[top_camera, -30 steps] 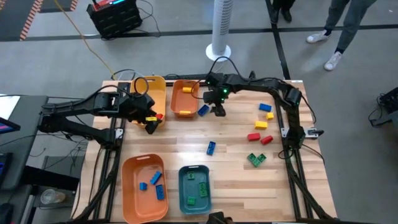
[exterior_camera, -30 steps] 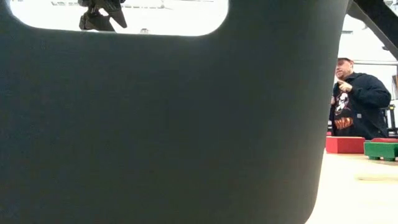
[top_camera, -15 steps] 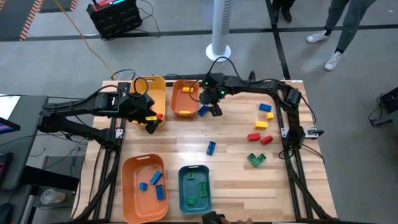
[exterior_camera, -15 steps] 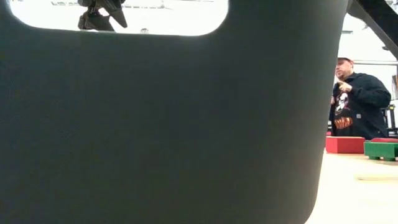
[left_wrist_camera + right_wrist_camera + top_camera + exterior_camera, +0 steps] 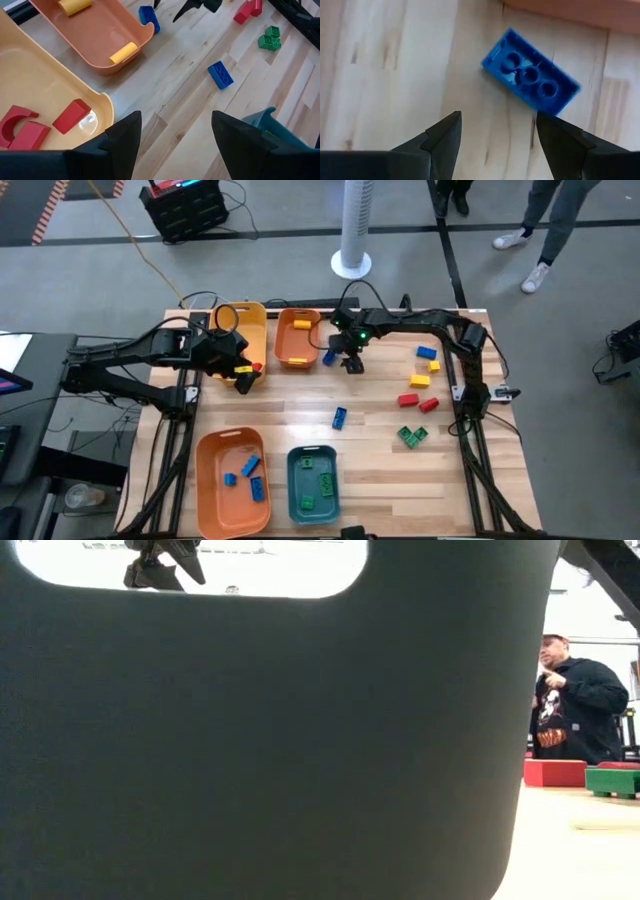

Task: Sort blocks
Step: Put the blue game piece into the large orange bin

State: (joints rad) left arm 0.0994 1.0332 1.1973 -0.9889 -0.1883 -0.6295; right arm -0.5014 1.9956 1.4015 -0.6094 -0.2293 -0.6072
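Since the earlier frames, the right gripper [image 5: 352, 364] has edged slightly rightward beside the small blue studded plastic brick [image 5: 328, 357] lying upside down on the wooden table [image 5: 380, 455], just outside the orange plastic bin [image 5: 297, 361]; its jaws are open and empty. The left gripper [image 5: 243, 380], jaws also open, waits at the yellow plastic bin [image 5: 256, 330]. Sorting looks about half done: the bins hold bricks, while red, yellow, blue and green ones remain loose. Only the right wrist view shows the brick's hollow underside; the low view is almost wholly blocked by a dark bin wall [image 5: 280, 740].
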